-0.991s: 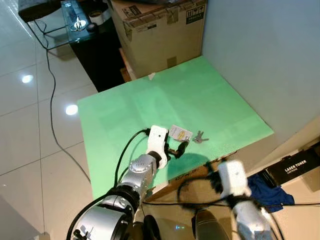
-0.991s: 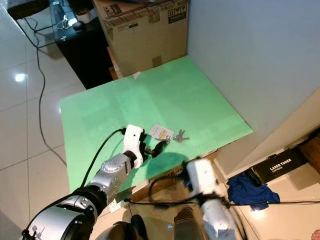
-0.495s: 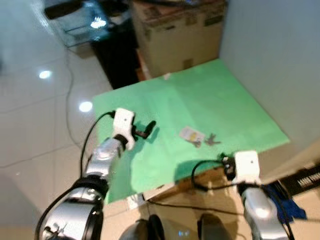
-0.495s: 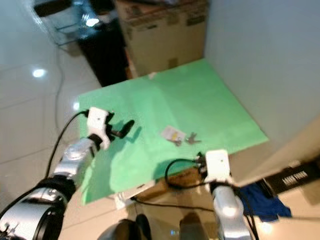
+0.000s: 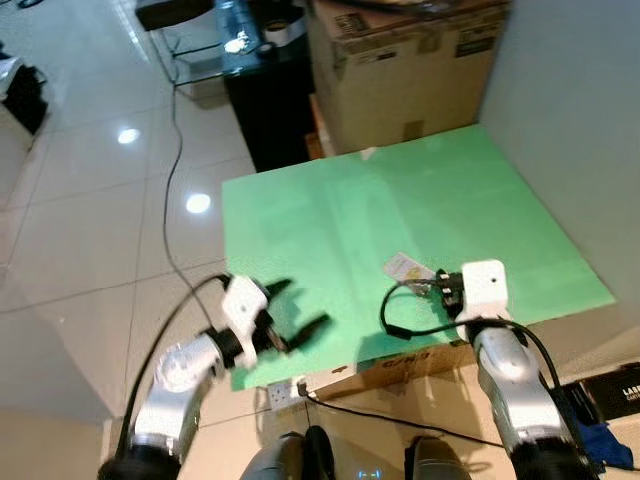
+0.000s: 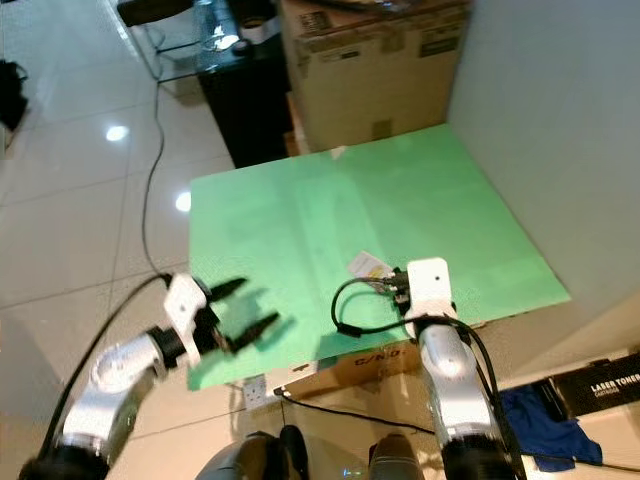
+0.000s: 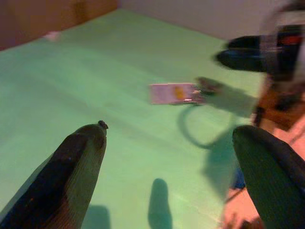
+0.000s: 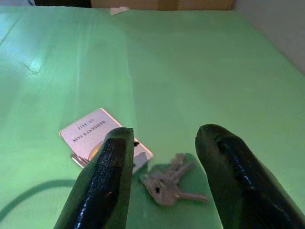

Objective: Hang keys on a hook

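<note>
A small bunch of silver keys (image 8: pixel 167 185) with a white tag (image 8: pixel 93 134) lies near the front right of the green tabletop (image 5: pixel 400 200). My right gripper (image 8: pixel 164 131) hovers just above it, open, one black finger on each side of the keys. From the head, the tag (image 5: pixel 403 266) lies just left of the right gripper (image 5: pixel 444 285). My left gripper (image 5: pixel 298 306) is open and holds nothing, over the table's front left edge, well away from the keys. Its wrist camera looks across the table at the tag (image 7: pixel 173 93).
A large cardboard box (image 5: pixel 400 60) stands against the table's far edge, with a black stand and glass shelf (image 5: pixel 235 45) to its left. A grey wall runs along the right. A cable (image 5: pixel 175 170) trails over the tiled floor. A black toner box (image 5: pixel 615 385) lies at lower right.
The camera has shifted. My left gripper has drawn back from the keys to the front left edge. My right arm has reached forward, its open gripper now over the keys.
</note>
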`<state>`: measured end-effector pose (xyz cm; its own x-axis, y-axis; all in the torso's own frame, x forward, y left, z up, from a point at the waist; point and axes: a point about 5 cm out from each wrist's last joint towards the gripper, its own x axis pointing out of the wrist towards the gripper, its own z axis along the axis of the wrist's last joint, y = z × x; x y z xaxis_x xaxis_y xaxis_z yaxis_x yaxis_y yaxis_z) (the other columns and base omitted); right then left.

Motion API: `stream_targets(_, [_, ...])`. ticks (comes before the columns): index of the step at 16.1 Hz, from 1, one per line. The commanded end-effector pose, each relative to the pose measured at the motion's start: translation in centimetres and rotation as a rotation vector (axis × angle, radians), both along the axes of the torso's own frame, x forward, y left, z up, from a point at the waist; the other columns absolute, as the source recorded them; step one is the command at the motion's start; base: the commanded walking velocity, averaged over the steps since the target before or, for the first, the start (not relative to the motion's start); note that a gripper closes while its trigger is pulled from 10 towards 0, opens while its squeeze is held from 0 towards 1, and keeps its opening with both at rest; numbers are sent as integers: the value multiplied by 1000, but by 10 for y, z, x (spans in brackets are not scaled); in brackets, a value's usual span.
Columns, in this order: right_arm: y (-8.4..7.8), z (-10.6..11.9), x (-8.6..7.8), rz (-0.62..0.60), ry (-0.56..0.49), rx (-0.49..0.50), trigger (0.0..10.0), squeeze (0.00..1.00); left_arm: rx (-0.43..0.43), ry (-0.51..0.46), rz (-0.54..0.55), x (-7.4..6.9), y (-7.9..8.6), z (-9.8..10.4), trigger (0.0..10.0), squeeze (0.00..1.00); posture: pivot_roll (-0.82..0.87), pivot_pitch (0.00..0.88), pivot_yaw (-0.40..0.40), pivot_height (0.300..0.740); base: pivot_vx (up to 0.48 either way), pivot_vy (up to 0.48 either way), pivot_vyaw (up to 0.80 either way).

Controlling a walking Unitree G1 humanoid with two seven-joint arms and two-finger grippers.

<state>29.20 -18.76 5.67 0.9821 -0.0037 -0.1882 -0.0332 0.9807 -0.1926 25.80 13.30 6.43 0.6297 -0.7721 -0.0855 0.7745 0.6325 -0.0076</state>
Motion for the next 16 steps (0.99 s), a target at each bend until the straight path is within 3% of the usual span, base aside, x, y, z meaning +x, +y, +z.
stream_targets(1, [-5, -6, 1, -25, 14, 5, 10000, 0, 6, 0, -18, -5, 3, 6, 10000, 0, -97, 139, 160, 740, 0, 0, 0])
stream_targets(7, [-21, -20, 7, -127, 63, 23, 10000, 0, 28, 59, -5, -20, 20, 15, 10000, 0, -56, 184, 182, 740, 0, 0, 0])
stream_targets(16, [-13, -32, 11, -88, 122, 48, 10000, 0, 19, 97, 19, -25, 14, 18, 10000, 0, -53, 203, 161, 740, 0, 0, 0])
